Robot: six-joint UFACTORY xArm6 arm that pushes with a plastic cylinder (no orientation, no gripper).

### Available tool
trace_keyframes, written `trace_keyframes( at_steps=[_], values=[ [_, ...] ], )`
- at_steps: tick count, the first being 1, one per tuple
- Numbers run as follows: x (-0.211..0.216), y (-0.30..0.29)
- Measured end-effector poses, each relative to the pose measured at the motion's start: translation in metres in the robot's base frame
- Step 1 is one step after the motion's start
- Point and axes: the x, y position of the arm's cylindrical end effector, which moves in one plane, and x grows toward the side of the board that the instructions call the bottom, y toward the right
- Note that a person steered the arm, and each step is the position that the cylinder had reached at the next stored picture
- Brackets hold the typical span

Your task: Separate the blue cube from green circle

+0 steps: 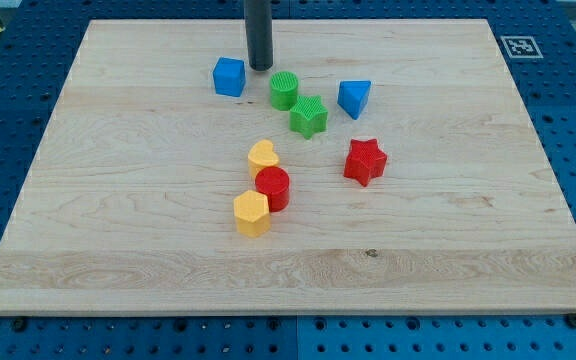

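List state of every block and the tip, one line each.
my tip: on the board, between blue cube and green circle, just above both in view
blue cube: flat, apart from green circle
green circle: touching or nearly touching green star
green star: flat
blue triangle: alone
red star: alone
yellow heart: against red cylinder
red cylinder: between both yellow blocks
yellow hexagon: against red cylinder
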Motion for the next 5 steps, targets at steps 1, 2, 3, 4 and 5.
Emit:
trace_keyframes(
  at_steps=[1, 2, 3, 4, 5],
  values=[
    [-0.03, 0.012],
    [-0.044, 0.013],
    [-0.044, 0.01],
    [-0.043, -0.009],
    [-0.043, -0.031]
  ],
)
